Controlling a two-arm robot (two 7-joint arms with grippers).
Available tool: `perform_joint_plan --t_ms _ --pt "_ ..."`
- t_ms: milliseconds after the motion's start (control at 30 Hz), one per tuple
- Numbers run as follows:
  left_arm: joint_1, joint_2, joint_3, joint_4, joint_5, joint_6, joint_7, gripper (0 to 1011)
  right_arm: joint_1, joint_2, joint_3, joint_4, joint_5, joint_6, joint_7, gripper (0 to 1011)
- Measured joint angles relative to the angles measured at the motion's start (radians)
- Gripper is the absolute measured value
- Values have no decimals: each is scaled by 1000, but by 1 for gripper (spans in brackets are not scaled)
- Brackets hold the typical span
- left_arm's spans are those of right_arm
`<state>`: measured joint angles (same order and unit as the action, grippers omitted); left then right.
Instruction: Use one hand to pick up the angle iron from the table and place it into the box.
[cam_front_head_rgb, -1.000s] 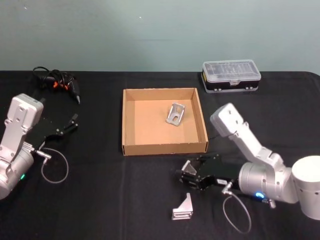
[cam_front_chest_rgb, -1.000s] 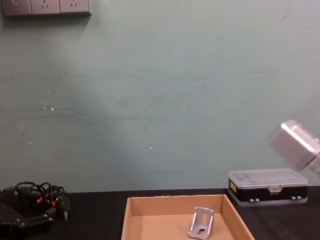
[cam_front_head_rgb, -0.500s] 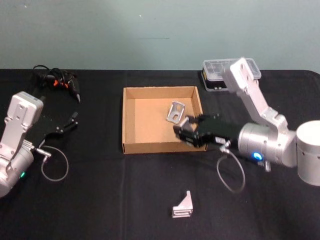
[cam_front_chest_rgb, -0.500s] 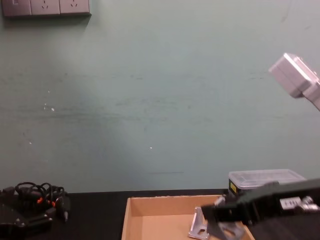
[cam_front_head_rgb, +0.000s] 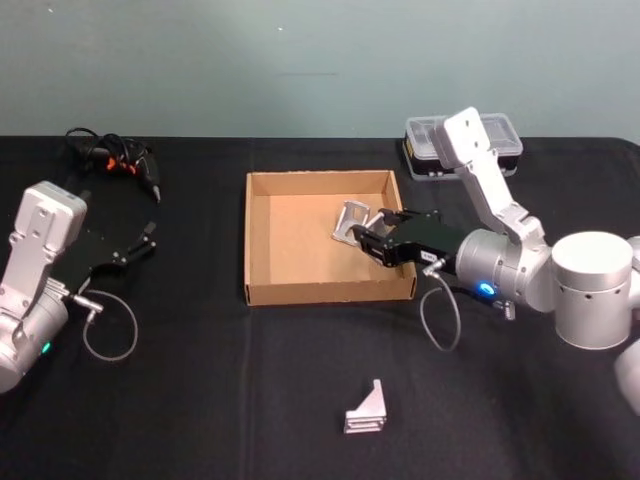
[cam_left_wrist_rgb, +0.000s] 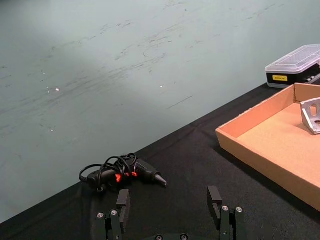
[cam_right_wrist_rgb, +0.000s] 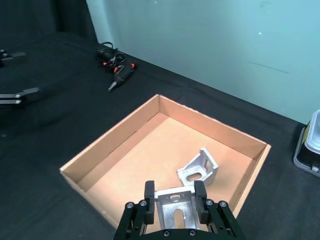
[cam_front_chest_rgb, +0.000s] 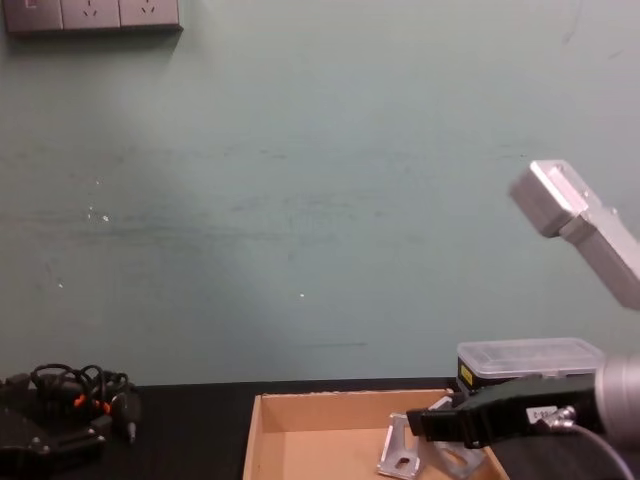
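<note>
Black table (cam_front_head_rgb: 200, 400), tan box (cam_front_head_rgb: 330, 293) at centre of head view. Right gripper (cam_front_head_rgb: 368, 236) over box's right side, fingers clamped on an angle iron (cam_right_wrist_rgb: 174, 201). Left gripper (cam_left_wrist_rgb: 169, 212) parked at frame left, fingers apart, empty. 2nd angle iron (cam_front_head_rgb: 350, 222) lies in box. 3rd angle iron (cam_front_head_rgb: 366, 412) on table, lower centre. Step: placing. Next, I'd judge: lower into box and open fingers w/o hitting the 2nd.
</note>
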<state>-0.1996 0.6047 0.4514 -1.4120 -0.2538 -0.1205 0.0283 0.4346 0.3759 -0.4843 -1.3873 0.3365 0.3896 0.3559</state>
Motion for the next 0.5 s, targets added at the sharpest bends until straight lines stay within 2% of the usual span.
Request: perform_joint_plan --t_ms 200,500 --pt "0 0 0 0 0 0 0 1011 15 -30 0 60 -19 -33 1 473" --pt "0 0 0 0 0 0 0 1011 43 -73 5 150 -41 -51 13 473"
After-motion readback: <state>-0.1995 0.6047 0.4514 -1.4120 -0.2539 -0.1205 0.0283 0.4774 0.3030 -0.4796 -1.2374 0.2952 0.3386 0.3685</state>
